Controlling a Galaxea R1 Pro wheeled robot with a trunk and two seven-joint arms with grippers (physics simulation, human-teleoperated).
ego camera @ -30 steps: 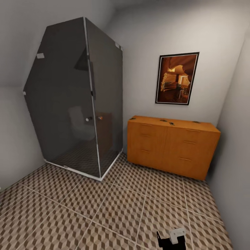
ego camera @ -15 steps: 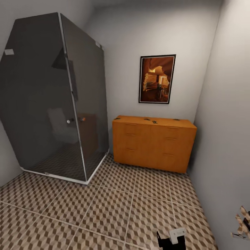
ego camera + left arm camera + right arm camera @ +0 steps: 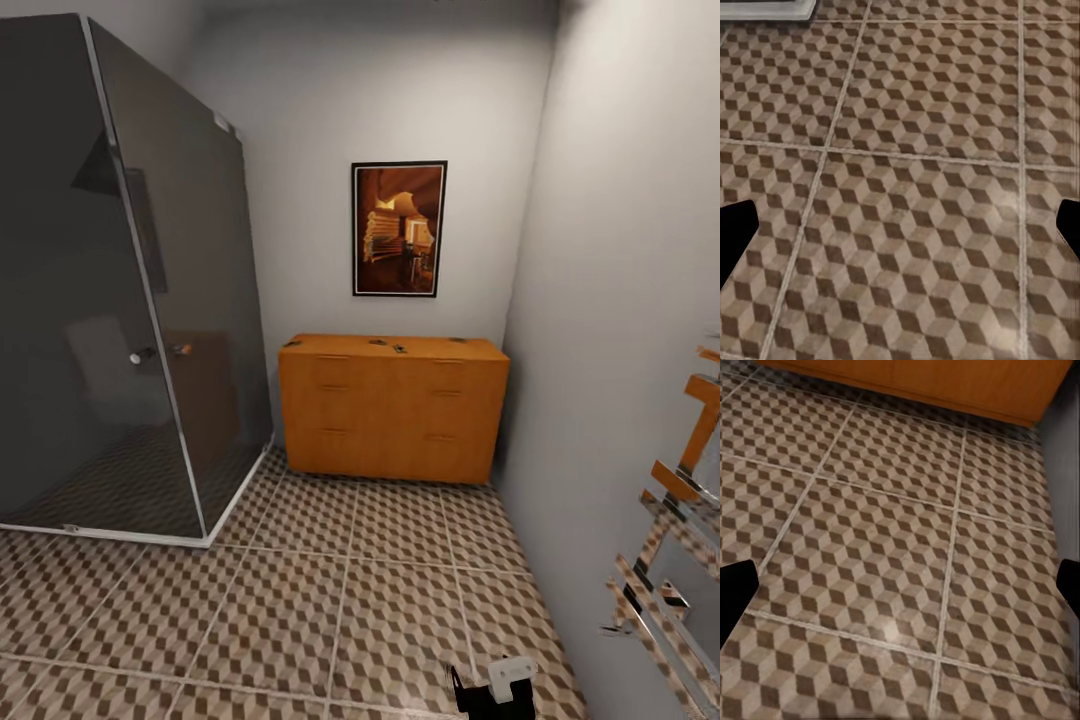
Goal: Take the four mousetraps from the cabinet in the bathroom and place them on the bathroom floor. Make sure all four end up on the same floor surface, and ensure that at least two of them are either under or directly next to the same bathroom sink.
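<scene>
Head view, left to right. Dark glass shower enclosure (image 3: pixel 110 300) fills the left side, door knob at mid height, pale base frame on the floor. Bathroom floor (image 3: pixel 330 600) with brown, beige and white cube-pattern tiles and pale grout runs from the shower base across to the right wall.

Centre, against the back wall: low orange-brown cabinet (image 3: pixel 392 410), flat top, drawer fronts with small handles. Framed orange-brown picture (image 3: pixel 399 229) hangs on the wall above it.

Mousetraps (image 3: pixel 399 348) lie on the cabinet top as tiny dark specks: one at the left end (image 3: pixel 292 343), two close together near the middle (image 3: pixel 377 342), one towards the right end (image 3: pixel 458 340). Too small to see any detail. None is on the floor.

Right side: plain grey wall, then a rack with shiny metal bars (image 3: pixel 670 580) at the right edge, partly cut off.

Bottom edge, right of centre: a black and white robot part (image 3: pixel 497 686) above the tiles; cannot tell which arm it belongs to.

Left wrist view: left gripper (image 3: pixel 900 229) hangs over bare floor tiles, dark fingertips (image 3: pixel 735 232) at opposite edges, spread wide, nothing between them. A strip of the shower's pale base frame sits in one corner.

Right wrist view: right gripper (image 3: pixel 900 589) also over tiles, fingertips (image 3: pixel 735 592) wide apart and empty. The cabinet's lower front (image 3: pixel 945 382) stands beyond the tiles, well clear of the fingers, grey wall beside it.
</scene>
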